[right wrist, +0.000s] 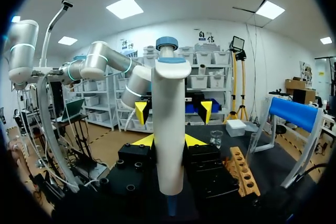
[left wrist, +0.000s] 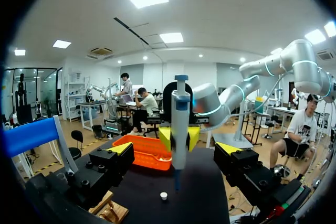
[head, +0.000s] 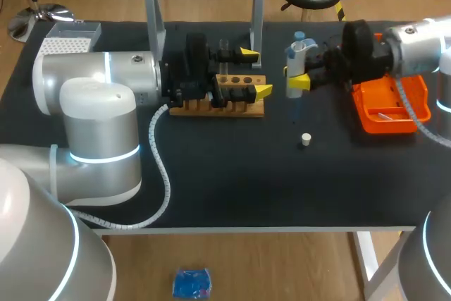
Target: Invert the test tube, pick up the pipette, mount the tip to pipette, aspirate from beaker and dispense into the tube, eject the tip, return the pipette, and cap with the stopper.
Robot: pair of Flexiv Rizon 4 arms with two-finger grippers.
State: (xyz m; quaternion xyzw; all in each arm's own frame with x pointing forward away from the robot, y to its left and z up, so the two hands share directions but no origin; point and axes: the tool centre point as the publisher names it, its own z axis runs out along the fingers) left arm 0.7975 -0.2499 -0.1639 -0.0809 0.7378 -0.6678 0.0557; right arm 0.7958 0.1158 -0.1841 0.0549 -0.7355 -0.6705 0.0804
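- Yellow tips of the right gripper (head: 296, 79) pinch the white pipette (head: 299, 53) from two sides in the head view. They hold it upright over bare table (head: 232, 174), between the wooden rack (head: 218, 103) and the orange tray (head: 391, 107). The left gripper (head: 255, 72) hangs at the rack's end, fingers spread and holding nothing. The beaker (head: 224, 47) stands to the left of the rack, hidden by the left arm, the white stopper (head: 306, 139) lies apart on the table, and the tip box (head: 67, 41) sits in the far left corner.
- From the left wrist, the pipette hangs ahead of the spread fingers (left wrist: 113, 158), plunger up and narrow end down. I cannot tell whether a tip is on that end, and I cannot pick out the test tube.
- From the right wrist, the fingers clamp the pipette's body well below its blue plunger, with the rack and beaker ahead to one side.
- I take the step in hand to be mounting the tip. The tip box lies beyond the left arm, so the carry should bring the pipette to the left gripper, to hand it over. The pipette should stay vertical, line up squarely over one tip and press straight down. A tilted push would probably seat the tip crooked.
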